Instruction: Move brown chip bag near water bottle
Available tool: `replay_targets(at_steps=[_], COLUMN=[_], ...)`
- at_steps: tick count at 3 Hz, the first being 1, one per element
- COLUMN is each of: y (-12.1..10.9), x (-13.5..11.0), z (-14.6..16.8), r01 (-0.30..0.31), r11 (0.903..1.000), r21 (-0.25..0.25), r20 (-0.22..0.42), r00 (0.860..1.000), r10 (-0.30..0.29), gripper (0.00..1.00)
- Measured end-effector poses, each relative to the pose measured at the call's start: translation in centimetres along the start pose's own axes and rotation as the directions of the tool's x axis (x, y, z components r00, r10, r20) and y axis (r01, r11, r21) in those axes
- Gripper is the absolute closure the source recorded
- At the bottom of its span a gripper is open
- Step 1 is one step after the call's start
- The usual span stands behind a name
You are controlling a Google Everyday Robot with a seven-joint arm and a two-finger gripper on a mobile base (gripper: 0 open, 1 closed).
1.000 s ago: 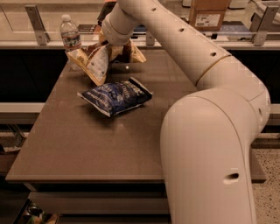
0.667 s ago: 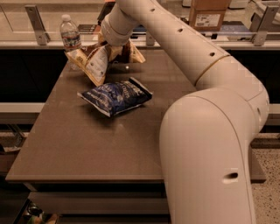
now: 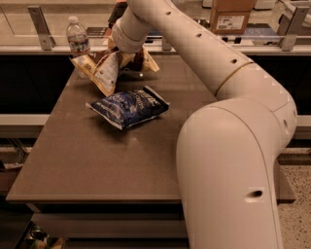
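The brown chip bag (image 3: 99, 68) is crumpled and tilted at the far left of the table (image 3: 97, 165), its left edge right next to the water bottle (image 3: 77, 39). The bottle stands upright at the table's far left corner. My gripper (image 3: 124, 56) is at the end of the arm that reaches over from the right. It sits in the middle of the bag and is opening, with the bag's folds sticking out on both sides. The wrist hides most of the fingers.
A dark blue snack bag (image 3: 129, 106) lies flat in the middle of the table, just in front of the brown bag. A rail with metal posts (image 3: 40, 26) runs behind the table, and a cardboard box (image 3: 231, 14) stands at the far right. My arm's large body (image 3: 228, 160) covers the table's right side.
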State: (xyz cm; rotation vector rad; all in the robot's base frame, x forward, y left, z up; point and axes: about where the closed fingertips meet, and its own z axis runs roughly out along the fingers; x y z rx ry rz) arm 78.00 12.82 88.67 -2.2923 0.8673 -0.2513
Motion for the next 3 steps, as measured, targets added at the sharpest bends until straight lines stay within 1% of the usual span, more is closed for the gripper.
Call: replay_targets(at_steps=[1,2,3], y=[0.11,0.22,0.22], x=[-0.14,-0.26,-0.26], z=[0.38,0.73,0.73], r01=[0.001,0.001,0.001], r11=[1.0,1.0,1.0], r21=[-0.004,-0.009,-0.009], r20=[0.004,0.007,0.007], r00=[1.0,1.0,1.0], r10=[-0.001,-0.001,-0.001], gripper=[0.13,0.0,0.0])
